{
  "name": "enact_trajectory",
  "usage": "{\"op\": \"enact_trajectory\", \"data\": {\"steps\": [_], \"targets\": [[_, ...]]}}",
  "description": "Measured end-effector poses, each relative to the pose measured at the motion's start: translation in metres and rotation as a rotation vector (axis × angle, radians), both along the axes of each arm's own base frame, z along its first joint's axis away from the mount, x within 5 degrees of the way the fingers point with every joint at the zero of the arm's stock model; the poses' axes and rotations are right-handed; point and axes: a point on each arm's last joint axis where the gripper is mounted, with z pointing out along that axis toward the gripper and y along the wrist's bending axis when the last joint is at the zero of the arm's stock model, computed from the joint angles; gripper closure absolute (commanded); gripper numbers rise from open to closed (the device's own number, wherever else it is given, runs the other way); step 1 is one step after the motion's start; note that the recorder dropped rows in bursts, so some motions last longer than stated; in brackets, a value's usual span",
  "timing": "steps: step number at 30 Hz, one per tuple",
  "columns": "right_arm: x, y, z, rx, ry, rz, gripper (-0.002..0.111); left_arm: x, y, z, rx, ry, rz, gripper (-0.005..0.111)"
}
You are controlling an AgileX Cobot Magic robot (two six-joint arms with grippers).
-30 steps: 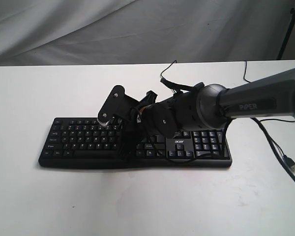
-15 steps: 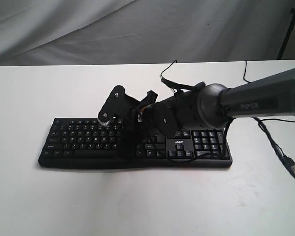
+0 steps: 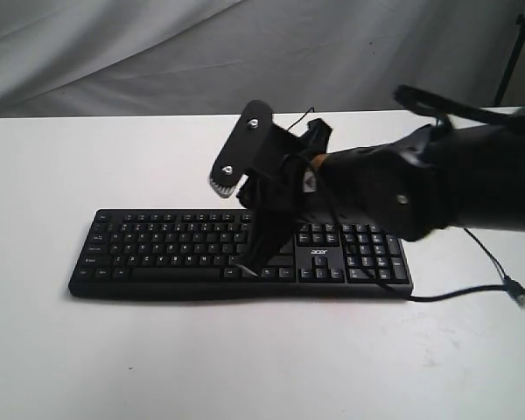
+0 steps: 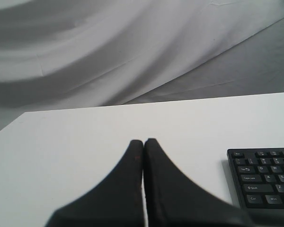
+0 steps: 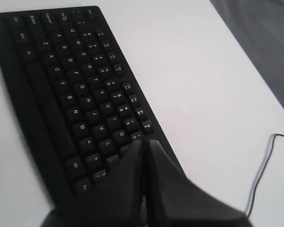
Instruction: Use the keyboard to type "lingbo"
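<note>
Right claw (image 5: 144, 143), tips pressed together, hangs over the keyboard's (image 3: 157, 249) right-hand letter keys; the left claw (image 4: 143, 144), likewise pressed together, sits off the long board's far end.

Wide flat black plastic keyboard (image 3: 157, 252), white key legends, small white logo (image 3: 318, 254); plain white flat tabletop (image 3: 61, 166); plain grey draped cloth backdrop (image 3: 114, 52).

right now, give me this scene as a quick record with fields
surface: white table
keyboard: black, flat on the table, cable trailing off its number pad end
right end effector: shut, tips pointed at the letter keys; not touching them
left end effector: shut, over bare table, off the keyboard's Esc end
backdrop: grey cloth
</note>
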Motion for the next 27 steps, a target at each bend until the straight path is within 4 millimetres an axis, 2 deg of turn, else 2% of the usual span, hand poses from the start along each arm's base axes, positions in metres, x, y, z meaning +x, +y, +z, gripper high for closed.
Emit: {"op": "enact_trajectory", "data": {"steps": [3, 4, 5, 6, 7, 8, 9, 10, 11, 13, 17, 19, 27], "targets": [[-0.031, -0.014, 0.027, 0.034, -0.052, -0.006, 0.108, 0.000, 0.000, 0.000, 0.000, 0.000, 0.000, 0.106], [-0.054, -0.025, 0.043, 0.073, -0.090, -0.019, 0.108, 0.000, 0.000, 0.000, 0.000, 0.000, 0.000, 0.106], [-0.064, -0.029, 0.050, 0.093, -0.106, -0.026, 0.108, 0.000, 0.000, 0.000, 0.000, 0.000, 0.000, 0.106], [-0.089, -0.041, 0.063, 0.144, -0.146, -0.043, 0.108, 0.000, 0.000, 0.000, 0.000, 0.000, 0.000, 0.106], [-0.100, -0.046, 0.065, 0.159, -0.156, -0.048, 0.108, 0.000, 0.000, 0.000, 0.000, 0.000, 0.000, 0.106], [-0.125, -0.057, 0.072, 0.190, -0.192, -0.053, 0.108, 0.000, 0.000, 0.000, 0.000, 0.000, 0.000, 0.106], [-0.136, -0.062, 0.076, 0.208, -0.216, -0.054, 0.108, 0.000, 0.000, 0.000, 0.000, 0.000, 0.000, 0.106], [-0.159, -0.072, 0.077, 0.236, -0.249, -0.056, 0.108, 0.000, 0.000, 0.000, 0.000, 0.000, 0.000, 0.106], [-0.167, -0.076, 0.077, 0.244, -0.264, -0.055, 0.108, 0.000, 0.000, 0.000, 0.000, 0.000, 0.000, 0.106], [-0.199, -0.090, 0.070, 0.278, -0.322, -0.053, 0.108, 0.000, 0.000, 0.000, 0.000, 0.000, 0.000, 0.106], [-0.227, -0.103, 0.060, 0.315, -0.392, -0.048, 0.108, 0.000, 0.000, 0.000, 0.000, 0.000, 0.000, 0.106], [-0.234, -0.106, 0.059, 0.326, -0.413, -0.046, 0.108, 0.000, 0.000, 0.000, 0.000, 0.000, 0.000, 0.106], [-0.237, -0.107, 0.060, 0.337, -0.430, -0.045, 0.108, 0.000, 0.000, 0.000, 0.000, 0.000, 0.000, 0.106]]}}
